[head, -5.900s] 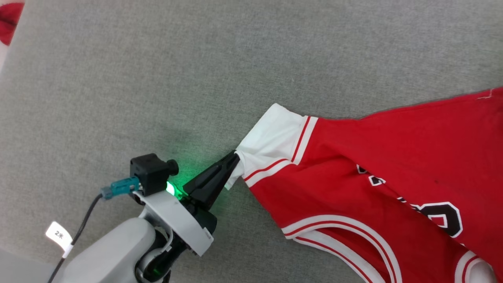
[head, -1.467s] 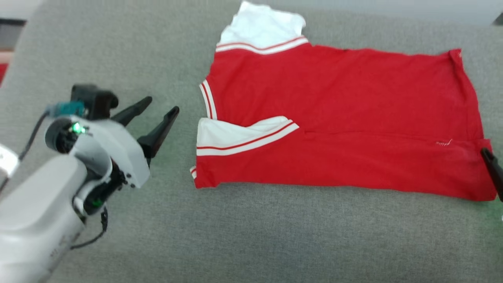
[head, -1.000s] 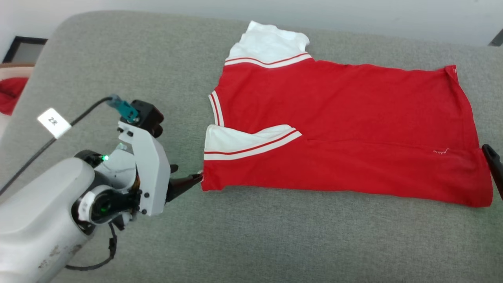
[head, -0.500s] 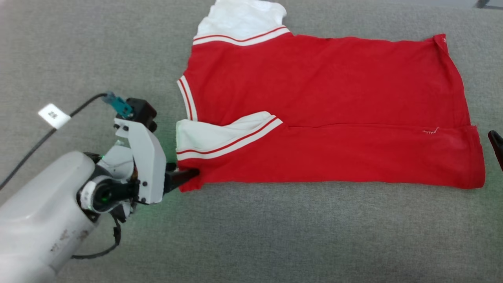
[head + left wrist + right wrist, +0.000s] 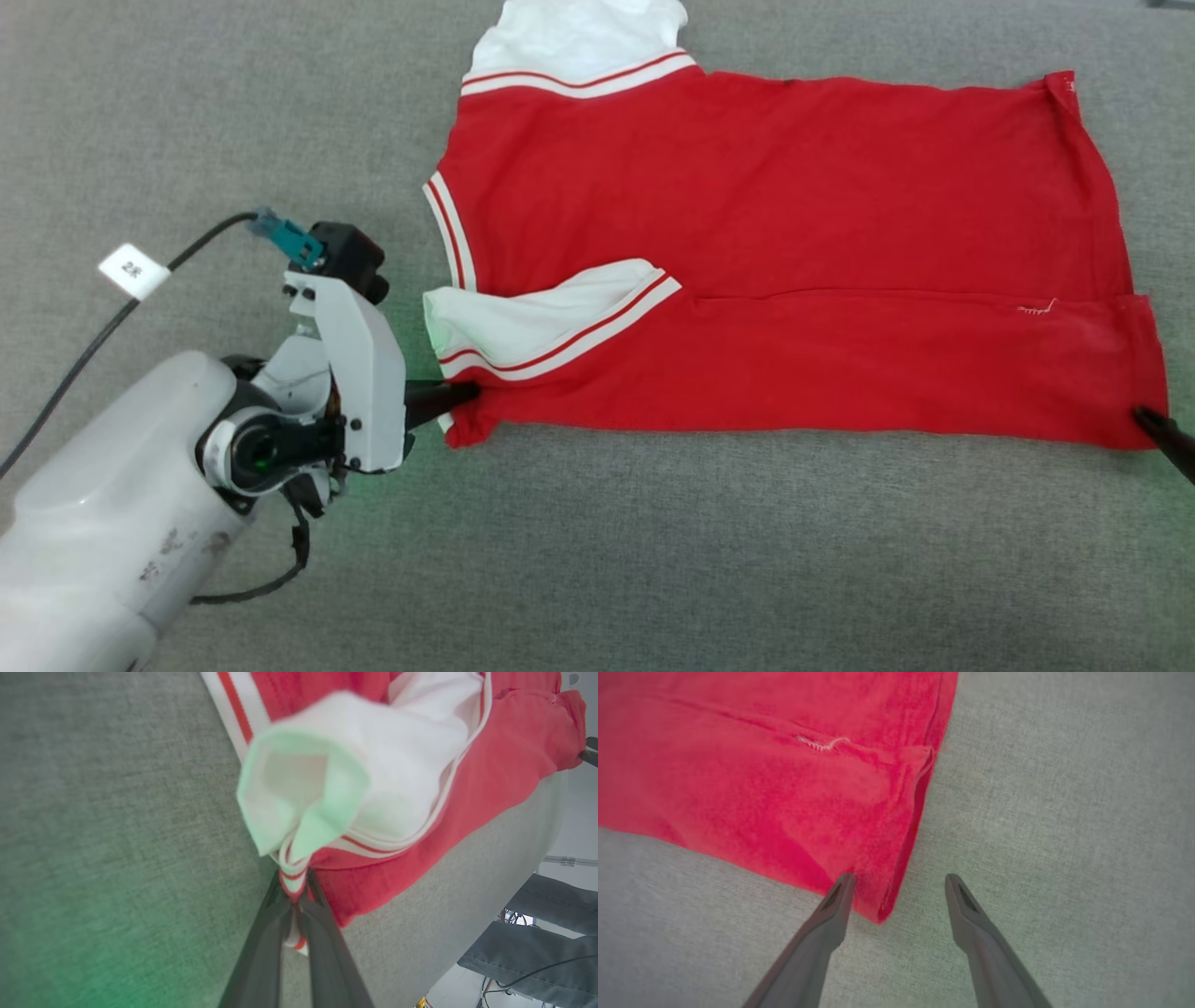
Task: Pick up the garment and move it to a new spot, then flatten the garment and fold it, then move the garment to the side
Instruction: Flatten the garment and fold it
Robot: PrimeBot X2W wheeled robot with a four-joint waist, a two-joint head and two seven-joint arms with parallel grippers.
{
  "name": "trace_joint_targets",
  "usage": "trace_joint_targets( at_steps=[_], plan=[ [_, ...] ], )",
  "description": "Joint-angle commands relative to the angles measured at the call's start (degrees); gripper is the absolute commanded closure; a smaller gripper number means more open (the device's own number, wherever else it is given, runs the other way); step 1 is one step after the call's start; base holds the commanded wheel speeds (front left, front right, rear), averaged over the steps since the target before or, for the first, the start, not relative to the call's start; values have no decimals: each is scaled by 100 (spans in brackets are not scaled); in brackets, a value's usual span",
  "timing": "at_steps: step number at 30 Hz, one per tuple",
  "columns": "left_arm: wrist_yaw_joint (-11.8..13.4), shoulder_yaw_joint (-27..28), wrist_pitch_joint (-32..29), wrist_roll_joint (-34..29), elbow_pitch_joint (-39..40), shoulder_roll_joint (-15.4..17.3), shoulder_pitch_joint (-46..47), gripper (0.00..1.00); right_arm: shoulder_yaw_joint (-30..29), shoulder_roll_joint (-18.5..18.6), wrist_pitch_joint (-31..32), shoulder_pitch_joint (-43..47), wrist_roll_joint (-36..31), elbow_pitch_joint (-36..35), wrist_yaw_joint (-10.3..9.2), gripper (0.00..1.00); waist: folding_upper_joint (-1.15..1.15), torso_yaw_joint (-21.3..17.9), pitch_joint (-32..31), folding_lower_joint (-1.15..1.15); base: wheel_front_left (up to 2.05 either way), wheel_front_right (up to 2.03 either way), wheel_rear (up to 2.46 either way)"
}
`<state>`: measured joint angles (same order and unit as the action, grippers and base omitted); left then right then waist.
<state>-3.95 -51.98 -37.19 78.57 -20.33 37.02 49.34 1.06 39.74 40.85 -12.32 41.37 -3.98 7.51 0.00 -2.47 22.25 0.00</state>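
Grey woven upholstery (image 5: pixel 653 560) lies under both grippers. Black cable with white paper tag (image 5: pixel 133 271) trails behind the left wrist. Beyond the tips, a large red jersey with white short sleeves and red-and-white striped trim (image 5: pixel 794 233) is spread flat, with one long fold across it and a sleeve tucked on top. Left gripper (image 5: pixel 471 392): jaws pinched tight on the jersey's nearest corner, striped trim bunched between the tips. Right gripper (image 5: pixel 899 879): jaws wide apart, the hem corner lying between them, one tip at the cloth's edge, nothing gripped.
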Motion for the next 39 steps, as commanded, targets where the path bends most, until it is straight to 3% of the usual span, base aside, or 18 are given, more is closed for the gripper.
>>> trace_joint_targets(
  at_steps=[1, 7, 11, 12, 13, 22, 30, 39],
  plan=[
    [-37, -103, 27, -66, -32, -127, -33, 100, 101, 76, 348, -171, 62, -20, -4, 0, 0, 30, 62, 0, 0, 0, 0],
    [-79, -90, 95, -139, -99, -239, 115, 100, 437, 88, 1140, -589, -2, 351, -5, 0, 0, 107, 205, 0, 0, 0, 0],
    [-133, -99, 133, -149, -189, -324, 150, 100, 527, 30, 1292, -718, -110, 717, -5, 0, 0, 168, 220, 0, 0, 0, 0],
    [-139, -98, 155, -147, -217, -337, 147, 100, 541, 1, 1298, -728, -87, 786, -5, 60, 0, 179, 212, 0, 0, 0, 0],
    [-159, -95, 167, -140, -243, -343, 135, 100, 549, -21, 1250, -738, -70, 826, -5, 100, 0, 190, 199, 0, 0, 0, 0],
    [-243, -3, 407, -55, -325, -176, -135, 100, 435, -15, 1002, -384, 122, 825, -5, 100, 0, 169, -121, 0, 0, 0, 0],
    [-308, 108, 602, 191, 386, 264, -675, 100, 203, 157, 780, 357, 294, 380, -5, 100, 0, 175, -533, 0, 0, 0, 0],
    [4, 88, 929, 184, 1635, 867, -1535, 100, -420, -54, 657, 1647, 223, -348, -5, 100, 0, 220, -680, 0, 0, 0, 0]
  ],
)
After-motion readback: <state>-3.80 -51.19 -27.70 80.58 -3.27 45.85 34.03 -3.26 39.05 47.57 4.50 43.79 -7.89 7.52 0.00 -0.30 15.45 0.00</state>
